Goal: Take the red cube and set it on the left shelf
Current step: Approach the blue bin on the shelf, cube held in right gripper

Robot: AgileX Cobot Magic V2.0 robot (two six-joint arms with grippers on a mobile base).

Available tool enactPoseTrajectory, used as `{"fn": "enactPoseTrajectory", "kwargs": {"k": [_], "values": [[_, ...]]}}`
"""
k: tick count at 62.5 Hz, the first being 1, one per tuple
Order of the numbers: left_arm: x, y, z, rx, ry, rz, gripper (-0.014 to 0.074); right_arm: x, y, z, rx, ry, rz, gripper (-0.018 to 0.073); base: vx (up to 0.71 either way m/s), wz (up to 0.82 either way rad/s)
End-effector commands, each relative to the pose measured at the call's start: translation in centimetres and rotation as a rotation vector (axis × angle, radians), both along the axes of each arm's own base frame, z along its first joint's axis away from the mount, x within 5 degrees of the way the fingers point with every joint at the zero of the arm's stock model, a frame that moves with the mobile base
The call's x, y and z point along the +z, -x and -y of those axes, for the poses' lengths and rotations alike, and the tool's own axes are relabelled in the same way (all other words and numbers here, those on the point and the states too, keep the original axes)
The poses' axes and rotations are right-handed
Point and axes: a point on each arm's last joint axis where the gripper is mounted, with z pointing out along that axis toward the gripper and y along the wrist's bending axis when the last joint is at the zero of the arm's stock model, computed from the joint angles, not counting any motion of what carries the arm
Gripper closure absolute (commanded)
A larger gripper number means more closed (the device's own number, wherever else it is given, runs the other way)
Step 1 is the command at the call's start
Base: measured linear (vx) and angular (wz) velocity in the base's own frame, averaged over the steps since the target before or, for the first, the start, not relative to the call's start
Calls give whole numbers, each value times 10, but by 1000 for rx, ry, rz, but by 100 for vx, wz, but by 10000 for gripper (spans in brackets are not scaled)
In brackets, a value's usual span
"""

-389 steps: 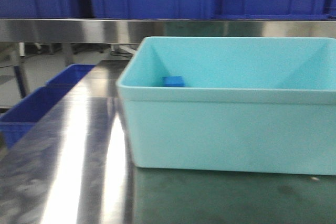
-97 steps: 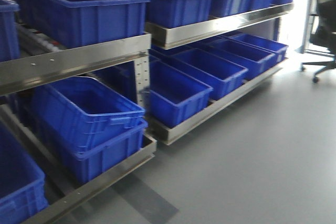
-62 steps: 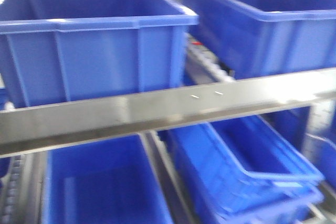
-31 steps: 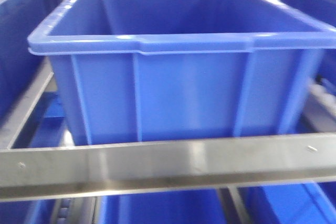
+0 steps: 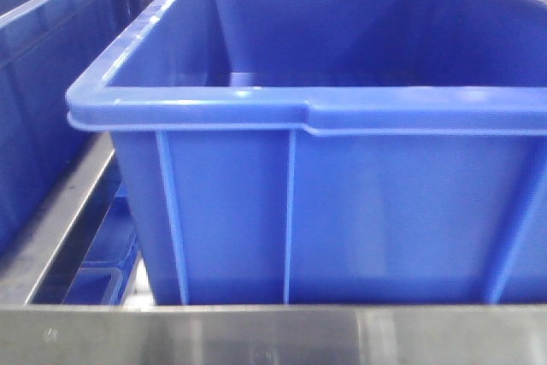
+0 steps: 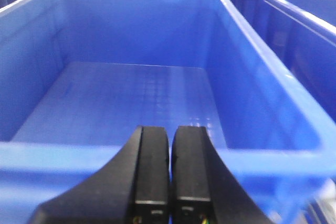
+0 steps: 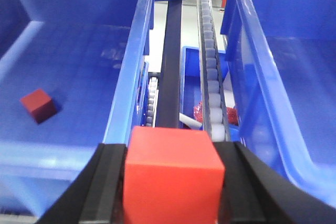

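Note:
My right gripper (image 7: 172, 153) is shut on the red cube (image 7: 173, 177), which fills the space between its black fingers. It hangs over the gap between two deep-blue crates of the left shelf, above a roller track (image 7: 210, 66). A second red cube (image 7: 38, 105) lies on the floor of the left crate (image 7: 79, 51). My left gripper (image 6: 170, 129) is shut with nothing in it, just in front of the near rim of a big blue crate (image 6: 131, 93). In the front view that crate (image 5: 342, 203) stands behind the shelf's steel rail (image 5: 256, 335).
Another blue crate (image 7: 294, 66) stands right of the roller track. Below the gap lies a lower blue bin (image 7: 191, 77) with something red and white (image 7: 199, 111) in it. More blue crates flank the big one, such as the left neighbour (image 5: 43, 83).
The front view has closed in on the big blue crate: it now fills the frame and the steel rail has dropped to the bottom edge.

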Motion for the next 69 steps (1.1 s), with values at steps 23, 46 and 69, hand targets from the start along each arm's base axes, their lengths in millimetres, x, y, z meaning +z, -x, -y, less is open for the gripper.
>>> {"fn": "enactPoseTrajectory", "kwargs": {"k": [23, 46, 69], "values": [[1, 0, -1, 5, 15, 79, 495, 14, -1, 0, 6, 25, 92, 501, 9, 9], [1, 0, -1, 5, 15, 79, 495, 14, -1, 0, 6, 25, 93, 501, 1, 0], [1, 0, -1, 5, 15, 79, 495, 16, -1, -1, 10, 27, 111, 501, 0, 0]]}}
